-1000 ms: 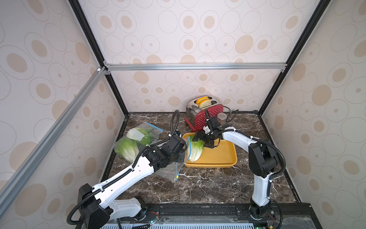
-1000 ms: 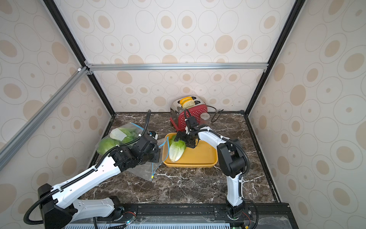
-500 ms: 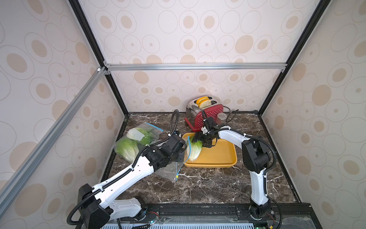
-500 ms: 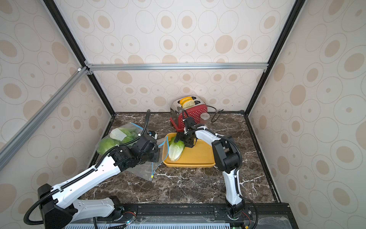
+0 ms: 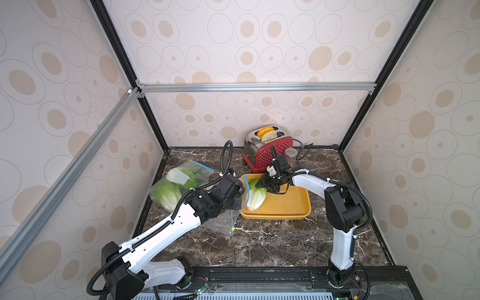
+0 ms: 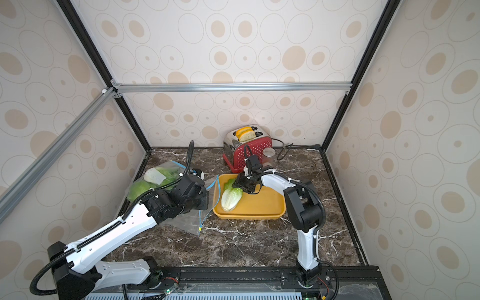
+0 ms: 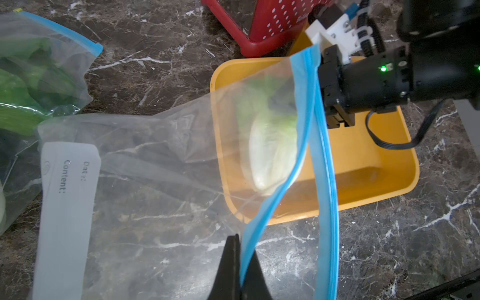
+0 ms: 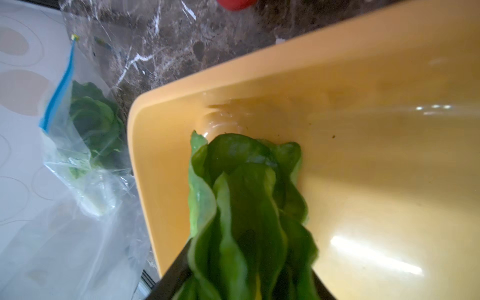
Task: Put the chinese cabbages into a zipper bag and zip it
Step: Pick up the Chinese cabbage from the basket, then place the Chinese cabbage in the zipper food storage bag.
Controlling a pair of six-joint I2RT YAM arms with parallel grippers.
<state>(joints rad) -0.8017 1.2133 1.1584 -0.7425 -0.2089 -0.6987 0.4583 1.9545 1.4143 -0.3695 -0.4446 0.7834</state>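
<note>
Top pair: high at near edge, looking down over my whole table point(image 5: 259, 241). Wrist cams: close, both see yellow tray point(image 8: 363, 181).

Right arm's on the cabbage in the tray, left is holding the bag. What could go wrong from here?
1. The right gripper straddles the cabbage at its soft leaf tips only; they may tear or slip on lifting.
2. The left gripper pinches one zip edge of the bag; the mouth looks narrow, so the cabbage could snag.
</note>
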